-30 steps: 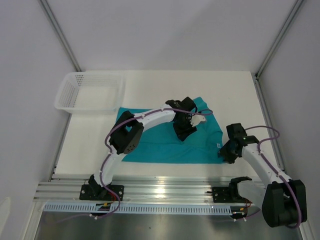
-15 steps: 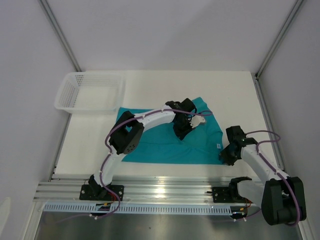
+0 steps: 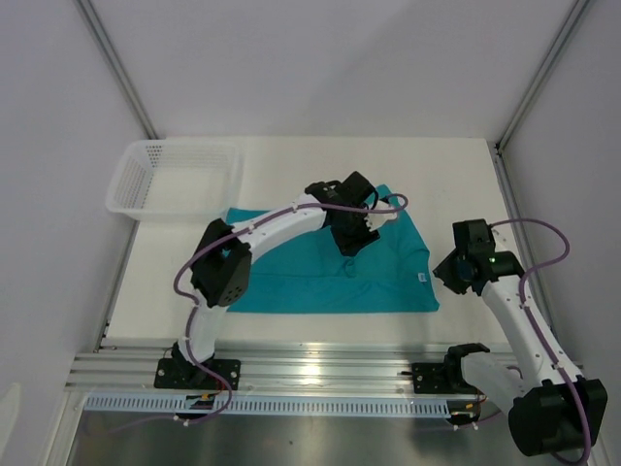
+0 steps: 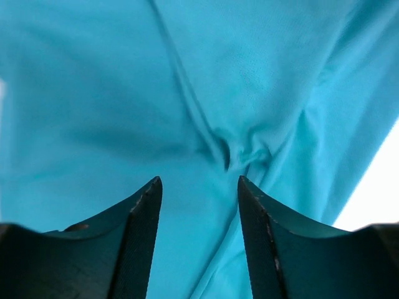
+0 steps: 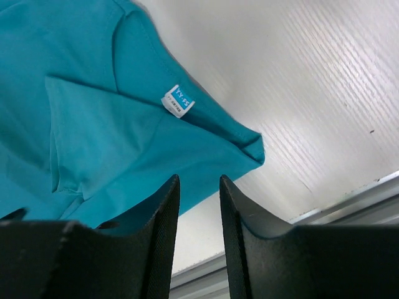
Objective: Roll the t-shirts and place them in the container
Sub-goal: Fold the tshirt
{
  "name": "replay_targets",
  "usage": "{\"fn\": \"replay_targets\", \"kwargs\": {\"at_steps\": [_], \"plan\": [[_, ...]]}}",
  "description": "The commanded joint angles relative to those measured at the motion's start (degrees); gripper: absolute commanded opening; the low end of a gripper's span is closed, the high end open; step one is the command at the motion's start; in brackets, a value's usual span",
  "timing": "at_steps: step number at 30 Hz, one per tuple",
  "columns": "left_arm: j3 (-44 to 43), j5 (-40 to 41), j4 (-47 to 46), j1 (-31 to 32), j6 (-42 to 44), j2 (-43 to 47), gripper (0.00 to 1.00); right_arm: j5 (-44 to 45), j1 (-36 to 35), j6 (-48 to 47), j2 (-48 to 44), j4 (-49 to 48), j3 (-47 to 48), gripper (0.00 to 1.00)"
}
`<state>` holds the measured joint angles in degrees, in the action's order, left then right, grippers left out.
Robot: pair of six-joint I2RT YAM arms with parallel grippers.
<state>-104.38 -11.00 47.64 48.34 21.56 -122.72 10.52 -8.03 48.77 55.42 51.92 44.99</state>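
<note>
Right gripper [image 5: 198,187] (jaws apart) beside t-shirt [image 5: 93,93] corner edge

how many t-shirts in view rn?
1. The teal t-shirt lies flat mid-table under the left gripper. None shows in the basket; a second beneath it can't be ruled out.

Left pincer [image 4: 199,187] agape, empty, extended far forward. Right pincer [image 5: 199,184] narrowly parted, empty, aloft, angled down.
</note>
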Motion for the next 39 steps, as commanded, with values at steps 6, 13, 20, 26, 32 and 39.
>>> {"fn": "replay_targets", "kwargs": {"at_steps": [6, 13, 20, 26, 32, 39], "plan": [[1.71, -0.67, 8.69, -3.59, 0.24, 15.81, 0.5, -3.84, -0.23, -5.18, 1.09, -4.98, 0.54, 0.33], [37.09, 4.84, 6.59, -17.56, 2.25, 40.93, 0.54, -4.8, 0.56, -3.87, 0.49, -7.44, -5.69, 0.39], [63.05, 10.74, 0.18, -28.56, 15.94, 56.87, 0.58, -6.3, 0.56, 1.59, -3.21, -9.82, -13.87, 0.44], [72.37, 14.69, -9.03, -28.56, 24.82, 58.73, 0.61, -8.15, 0.47, 2.29, -0.22, -9.56, -15.28, 0.45], [76.08, 19.7, -16.07, -28.65, 33.19, 53.99, 0.61, -6.75, 0.82, 3.52, 0.56, -13.33, -19.59, 0.45], [73.53, 16.81, -12.93, -28.74, 30.38, 49.42, 0.49, -7.8, 0.74, 3.17, 4.35, -15.8, -19.24, 0.4]]}}
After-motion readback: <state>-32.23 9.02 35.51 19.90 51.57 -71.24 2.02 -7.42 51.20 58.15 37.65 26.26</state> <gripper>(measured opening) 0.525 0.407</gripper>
